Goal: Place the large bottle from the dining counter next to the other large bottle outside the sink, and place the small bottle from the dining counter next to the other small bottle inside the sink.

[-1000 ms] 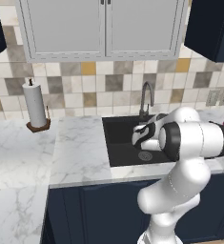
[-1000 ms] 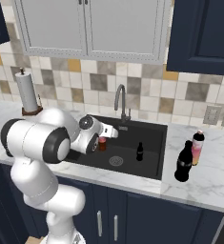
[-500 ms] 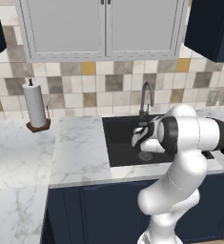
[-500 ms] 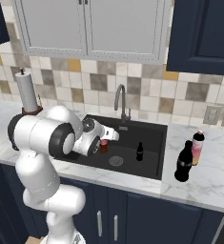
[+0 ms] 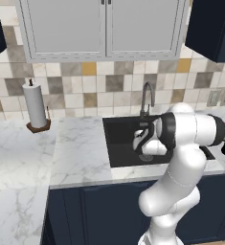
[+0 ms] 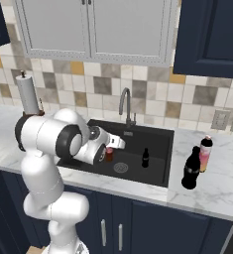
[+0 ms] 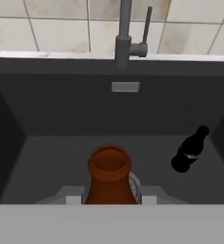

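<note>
Since the earlier pictures the white arm has bent lower over the black rectangular sink, and the two-finger gripper now stands deeper inside the basin, with the small brownish-red bottle with a slim neck carried down with it. The gripper is clenched on this small bottle; in the hand view the bottle rises upright between the two finger tips, its open-looking round top toward the camera. It hangs just over the round drain in the sink floor, and I cannot tell if its base touches the floor already. The tiny near-black bottle with a slim neck stands upright on the sink floor, at about 3 o'clock from the held bottle in the right base view and at about 2 o'clock in the hand view, near but apart from it. The curved grey gooseneck faucet stands at 12 o'clock behind the basin. On the white marble worktop, outside the sink at 3 o'clock, the tall black cola-style bottle stands just beside the large pinkish-red bottle with a paler top. A white paper towel roll on a brown stand stands at 9 o'clock, well apart from the sink
</note>
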Controlling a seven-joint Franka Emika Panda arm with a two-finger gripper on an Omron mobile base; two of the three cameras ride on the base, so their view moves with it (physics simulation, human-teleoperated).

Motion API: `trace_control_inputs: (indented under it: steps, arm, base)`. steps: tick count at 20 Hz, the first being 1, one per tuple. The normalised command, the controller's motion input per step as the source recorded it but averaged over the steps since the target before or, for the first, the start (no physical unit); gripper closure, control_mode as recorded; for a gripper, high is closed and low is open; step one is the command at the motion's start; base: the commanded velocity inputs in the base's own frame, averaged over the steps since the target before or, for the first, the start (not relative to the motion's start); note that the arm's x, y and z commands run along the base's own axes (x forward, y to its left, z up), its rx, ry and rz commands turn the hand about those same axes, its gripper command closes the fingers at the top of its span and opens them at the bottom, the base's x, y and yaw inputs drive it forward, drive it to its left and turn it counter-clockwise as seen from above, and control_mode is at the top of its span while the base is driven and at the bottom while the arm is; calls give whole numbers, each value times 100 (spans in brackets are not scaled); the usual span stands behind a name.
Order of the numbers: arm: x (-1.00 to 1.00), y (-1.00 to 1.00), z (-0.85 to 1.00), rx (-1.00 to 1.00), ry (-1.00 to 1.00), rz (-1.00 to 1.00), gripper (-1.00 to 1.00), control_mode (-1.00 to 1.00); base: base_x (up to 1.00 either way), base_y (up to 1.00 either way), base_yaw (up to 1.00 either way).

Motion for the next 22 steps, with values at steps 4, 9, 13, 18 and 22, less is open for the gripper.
trace_control_inputs:
  steps: [4,9,13,18,22]
  arm:
    - [2,-12,-16,0,0,0,100,-100]
    - [5,-12,-12,0,0,0,100,-100]
    - [7,-9,-11,0,0,-1,100,-100]
    - [19,-3,-8,0,0,-1,-100,-100]
    - [16,-3,-8,0,0,-2,-100,-100]
  base:
    - [0,0,0]
    - [0,0,0]
    - [0,0,0]
    - [0,0,0]
    - [0,0,0]
